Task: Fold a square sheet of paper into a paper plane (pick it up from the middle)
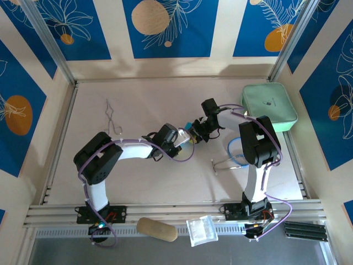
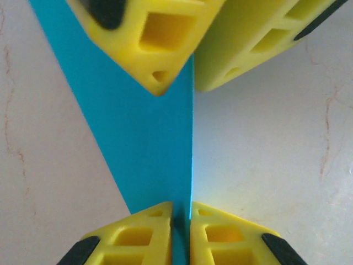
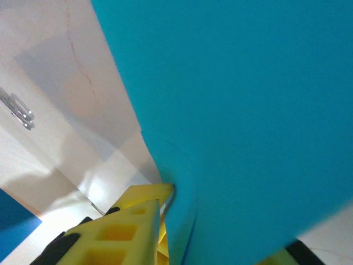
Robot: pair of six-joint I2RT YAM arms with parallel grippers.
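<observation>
The teal-blue sheet of paper point(image 2: 149, 154), folded into a narrowing creased wedge, hangs above the table between the two arms at mid-table. My left gripper point(image 2: 181, 208) is shut on its narrow end, the paper pinched between the yellow fingers point(image 2: 138, 234). Seen from above, my left gripper point(image 1: 185, 139) meets my right gripper point(image 1: 197, 131) tip to tip. The right gripper point(image 2: 179, 88) straddles the paper's far end with its jaws a little apart. In the right wrist view the paper point(image 3: 248, 110) rests against one finger point(image 3: 129, 226) of that open gripper point(image 3: 220, 232).
A mint-green box stands at the back right. Metal tongs point(image 1: 113, 118) lie at the back left, and a blue stethoscope with metal ear tubes lies by the right arm. A clear plastic bag point(image 1: 201, 229) and a tan oblong point(image 1: 157, 229) rest on the front rail.
</observation>
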